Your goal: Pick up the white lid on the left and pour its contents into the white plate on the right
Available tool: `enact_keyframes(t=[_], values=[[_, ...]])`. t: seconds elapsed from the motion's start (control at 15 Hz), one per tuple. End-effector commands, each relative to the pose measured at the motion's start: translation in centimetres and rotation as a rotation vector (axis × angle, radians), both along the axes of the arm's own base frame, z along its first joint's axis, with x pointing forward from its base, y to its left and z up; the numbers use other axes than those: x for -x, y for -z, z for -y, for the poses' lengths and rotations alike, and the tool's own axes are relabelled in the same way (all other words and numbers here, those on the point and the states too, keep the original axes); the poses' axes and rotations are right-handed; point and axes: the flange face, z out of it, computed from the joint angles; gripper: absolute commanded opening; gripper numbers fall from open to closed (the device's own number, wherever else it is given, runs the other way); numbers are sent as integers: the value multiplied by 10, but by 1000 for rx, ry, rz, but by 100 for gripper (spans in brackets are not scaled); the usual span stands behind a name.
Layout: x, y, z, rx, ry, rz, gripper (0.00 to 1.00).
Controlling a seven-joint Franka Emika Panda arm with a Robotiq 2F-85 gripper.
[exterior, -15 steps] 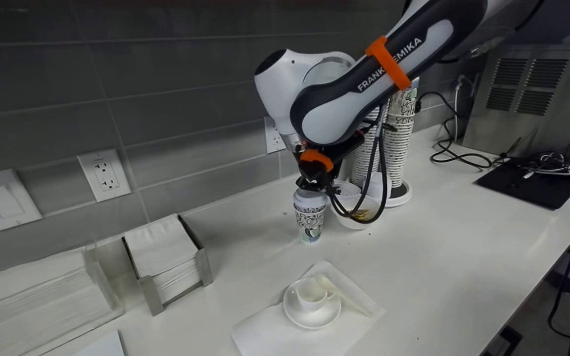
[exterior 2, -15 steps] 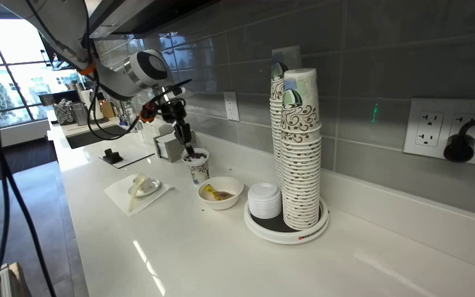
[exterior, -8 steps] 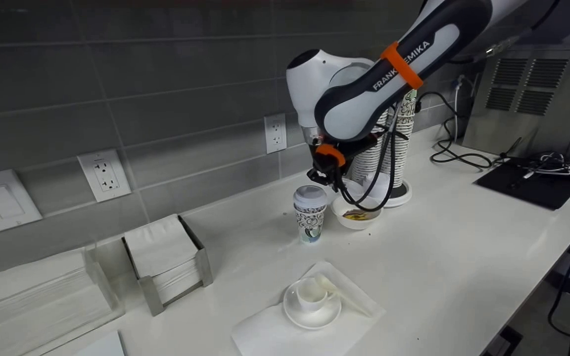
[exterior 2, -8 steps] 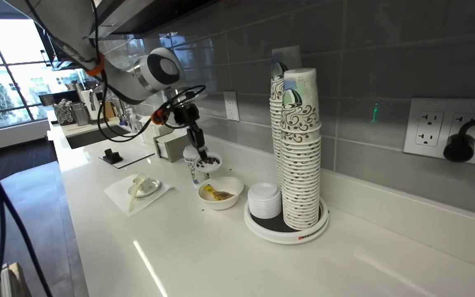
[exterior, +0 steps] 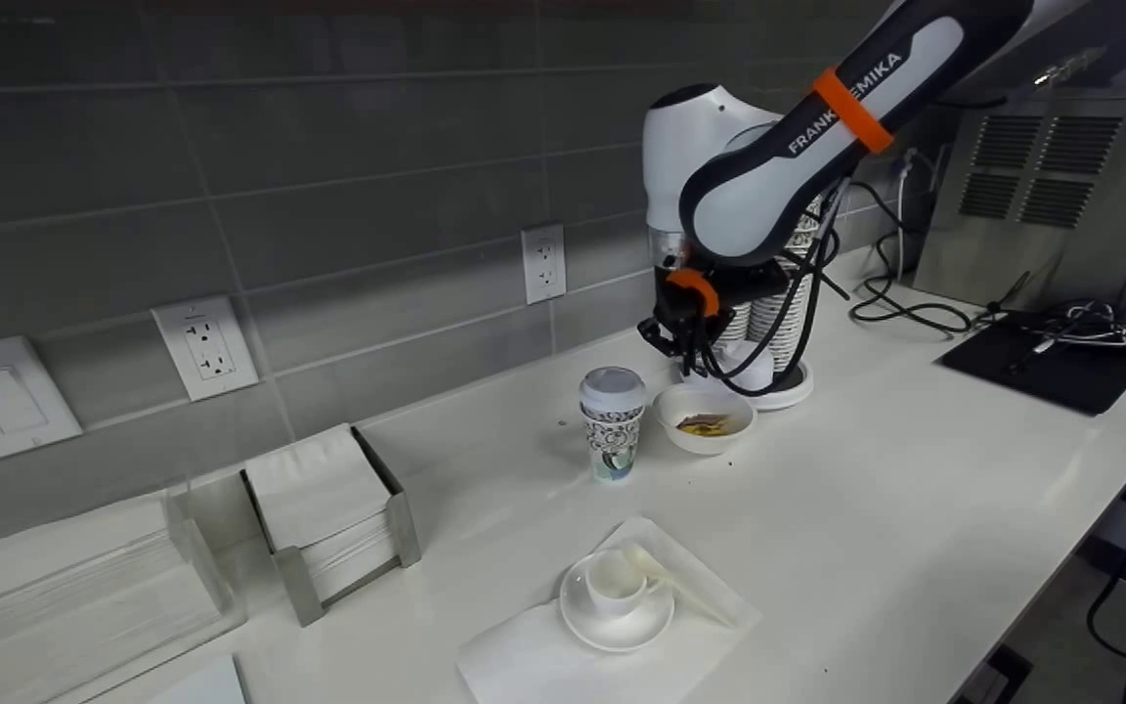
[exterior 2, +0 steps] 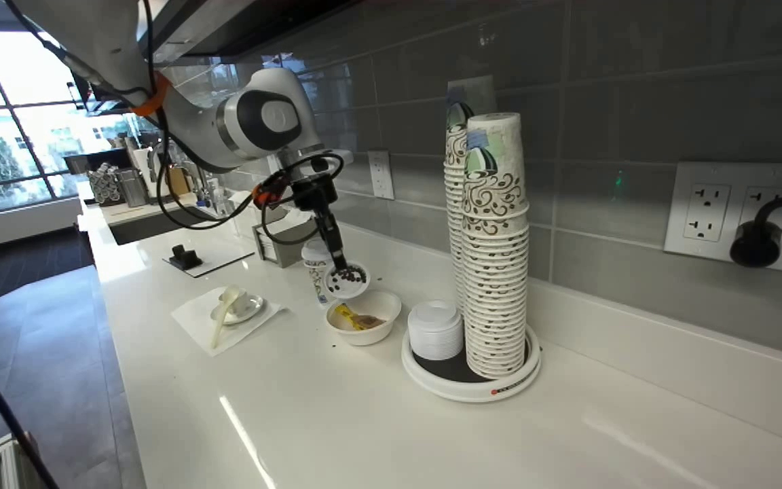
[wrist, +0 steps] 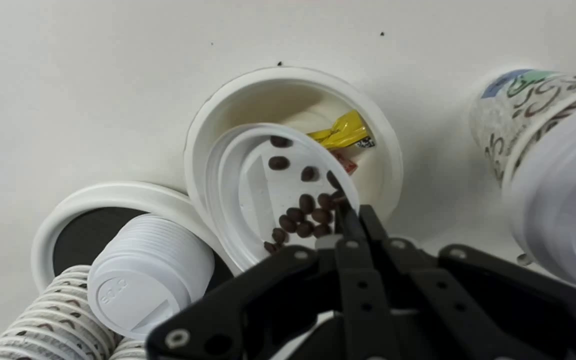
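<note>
A: Where is the white lid (wrist: 257, 192)?

B: Up off the counter (wrist: 93, 90), mid-frame in the wrist view, overlapping the white bowl (wrist: 293, 74), which the task presumably calls a plate. In an exterior view the lid (exterior 2: 349, 291) hangs tilted near the bowl's upper-left rim.

A: And the hand (wrist: 355, 212)?

B: Clamped on the lid's edge, its fingers (wrist: 353, 255) pinching the rim just below and right of the frame's centre.

A: How should such a lid handle?

B: It looks like thin plastic, so probably very light, stiff at the rim, bendy if squeezed hard. Hardly fragile, but the smooth edge could pivot between the fingers during a turn.

A: What of the load?

B: Dark beans (wrist: 295, 215), most of them bunched close to the fingers. They seem hard and loose, likely to run together at a steeper tilt.

A: So is the rim the place to hold?

B: Likely, as it leaves the opposite side free for pouring. One finger seems to sit inside, by the beans, and might hold a few back.
</note>
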Motion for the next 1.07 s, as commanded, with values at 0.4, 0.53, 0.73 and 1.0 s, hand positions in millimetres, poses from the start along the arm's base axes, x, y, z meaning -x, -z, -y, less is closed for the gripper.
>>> enact_keyframes(t=[0.4,0.53,0.73,1.0], values=[[27,14,4,-174,94,162,1],[26,19,1,-181,98,174,1],[21,23,1,-180,95,202,1],[16,25,7,-202,117,264,1]])
